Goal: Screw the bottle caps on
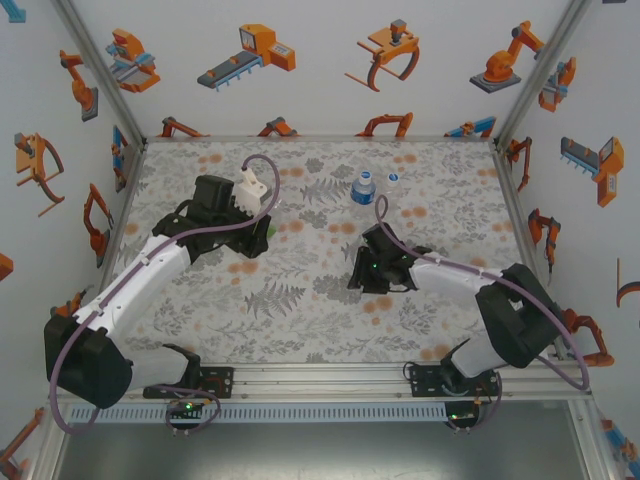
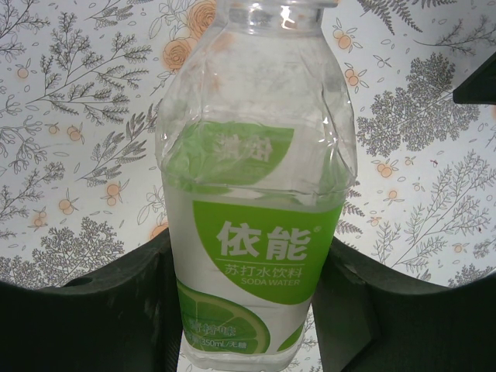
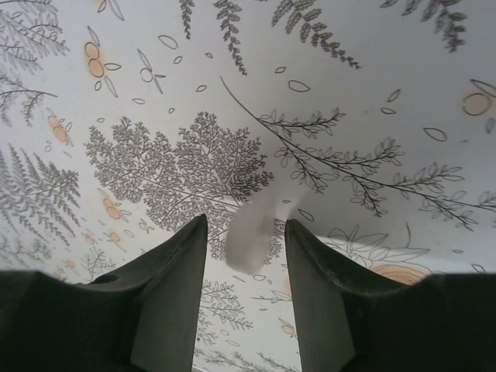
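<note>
While the left gripper point(image 2: 249, 244) holds its dark fingers point(image 2: 116, 310) closed on the lower body of the green-label bottle point(image 2: 256, 194), one finger against each side, the bottle's clear shoulders and neck rise to the top edge of the left wrist view. The mouth is cut off there, so whether it carries a cap cannot be told. From above, the left arm point(image 1: 150, 270) reaches to the far left part of the floral-printed tabletop point(image 1: 300, 320).

Well apart to the right, the blue-label bottle point(image 1: 363, 188) stands upright on the far middle of the tabletop, with no gripper touching it. A clear bottle with a blue-and-white top stands on the tabletop just beside it, on its right.

Nearer the arm bases, the right gripper point(image 1: 362, 268) points down at the middle of the tabletop, short of the blue-label bottle. In the right wrist view its fingers point(image 3: 167, 294) stand a little apart over the leaf pattern, and a small whitish object point(image 3: 252, 236) sits in the gap between the tips. That object is too blurred to name with certainty. Whether the right fingers pinch it or merely flank it cannot be told.

White enclosure walls point(image 1: 330, 80) printed with orange robot arms close in the tabletop on three sides.
</note>
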`<state>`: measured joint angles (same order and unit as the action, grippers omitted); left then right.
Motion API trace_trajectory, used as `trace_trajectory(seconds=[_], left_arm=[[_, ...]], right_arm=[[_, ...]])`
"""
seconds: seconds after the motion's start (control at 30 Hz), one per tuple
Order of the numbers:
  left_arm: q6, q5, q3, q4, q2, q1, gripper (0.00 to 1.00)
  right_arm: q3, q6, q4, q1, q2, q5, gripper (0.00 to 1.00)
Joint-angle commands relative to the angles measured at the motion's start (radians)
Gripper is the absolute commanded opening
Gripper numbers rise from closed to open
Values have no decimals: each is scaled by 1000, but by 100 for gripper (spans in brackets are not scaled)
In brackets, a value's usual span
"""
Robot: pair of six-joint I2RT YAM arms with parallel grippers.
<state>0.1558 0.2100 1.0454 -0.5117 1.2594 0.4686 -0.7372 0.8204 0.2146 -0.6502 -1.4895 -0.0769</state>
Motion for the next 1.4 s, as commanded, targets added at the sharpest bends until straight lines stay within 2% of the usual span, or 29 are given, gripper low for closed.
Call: trace_trajectory(seconds=[0.0, 0.37, 0.7, 0.8, 0.97, 1.37], left_arm=[[17, 18, 22, -7, 10, -6, 3], [16, 22, 25, -9, 17, -7, 3], [16, 24, 27, -12, 21, -6, 3], [17, 26, 29, -15, 22, -5, 3], [16, 23, 28, -17, 21, -6, 3], [16, 22, 30, -19, 18, -7, 3]], right_arm=[[-82, -36, 126, -25, -25, 100, 46], [-113, -57, 135, -46, -93, 93, 42], [-137, -90, 66, -67, -123, -2, 40], [-199, -121, 126, -99, -155, 14, 41], [-276, -140, 262, -137, -163, 143, 45], [-330, -152, 282, -164, -205, 127, 44]])
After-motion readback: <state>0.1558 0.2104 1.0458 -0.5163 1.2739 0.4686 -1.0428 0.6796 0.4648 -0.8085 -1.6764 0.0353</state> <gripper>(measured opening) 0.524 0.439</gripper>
